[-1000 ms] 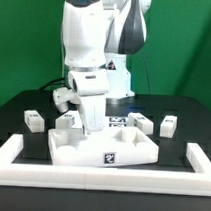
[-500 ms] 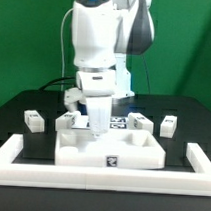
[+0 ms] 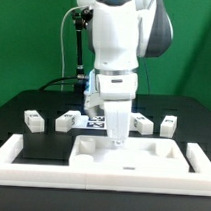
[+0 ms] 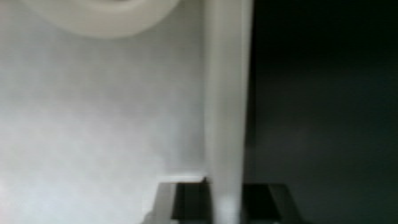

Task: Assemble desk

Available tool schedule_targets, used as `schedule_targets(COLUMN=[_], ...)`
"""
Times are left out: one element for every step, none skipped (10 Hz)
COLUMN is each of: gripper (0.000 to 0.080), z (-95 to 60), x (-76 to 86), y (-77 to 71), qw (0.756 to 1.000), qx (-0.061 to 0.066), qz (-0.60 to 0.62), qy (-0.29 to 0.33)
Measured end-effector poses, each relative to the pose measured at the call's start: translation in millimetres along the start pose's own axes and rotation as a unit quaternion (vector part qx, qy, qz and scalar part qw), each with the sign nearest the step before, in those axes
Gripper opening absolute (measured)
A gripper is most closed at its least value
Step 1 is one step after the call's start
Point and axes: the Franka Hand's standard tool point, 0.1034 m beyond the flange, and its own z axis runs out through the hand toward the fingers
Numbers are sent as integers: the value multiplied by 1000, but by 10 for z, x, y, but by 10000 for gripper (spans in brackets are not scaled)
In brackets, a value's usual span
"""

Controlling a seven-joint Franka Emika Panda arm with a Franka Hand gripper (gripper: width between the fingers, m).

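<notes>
The desk's white tabletop (image 3: 141, 158) lies rim-up on the black table, close against the low front wall. My gripper (image 3: 117, 141) reaches straight down and is shut on its raised back rim. In the wrist view that rim (image 4: 226, 100) runs as a pale strip between my two dark fingers (image 4: 267, 203), my gripper (image 4: 226, 202) closed on it, and a round hole (image 4: 103, 10) in the tabletop shows beside it. Short white legs lie behind the tabletop: two on the exterior view's left (image 3: 33, 120) (image 3: 66, 120), two on its right (image 3: 143, 122) (image 3: 170, 124).
A long low white wall (image 3: 100, 179) with turned-up ends (image 3: 11, 149) (image 3: 199, 156) borders the front of the table. The marker board (image 3: 97, 120) lies flat behind my gripper, at the arm's base. A green backdrop closes the far side.
My gripper, still shut on the rim, has moved to the exterior view's right and toward the front wall, taking the tabletop with it. The legs have not moved.
</notes>
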Motion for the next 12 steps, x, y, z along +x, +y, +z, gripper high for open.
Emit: schedule_targets(gripper=[61, 61, 62, 64, 64, 67, 67, 300, 300, 485, 485, 612], z=[5, 2, -6, 3, 9, 9, 15, 19, 22, 26, 28, 30], x=[90, 127, 127, 123, 116, 113, 112, 111, 111, 110, 109, 109], y=[2, 6, 6, 0, -8, -4, -8, -10, -12, -14, -16, -17], qw=[1000, 1000, 999, 999, 1000, 1000, 1000, 1000, 1000, 1000, 1000, 1000], qx=[14, 30, 38, 29, 18, 19, 20, 20, 20, 21, 21, 21], qz=[-1, 0, 0, -7, -8, -7, -7, -7, -7, -7, -7, -7], qy=[-1, -5, -8, -11, -10, -10, -10, -10, -10, -9, -9, -9])
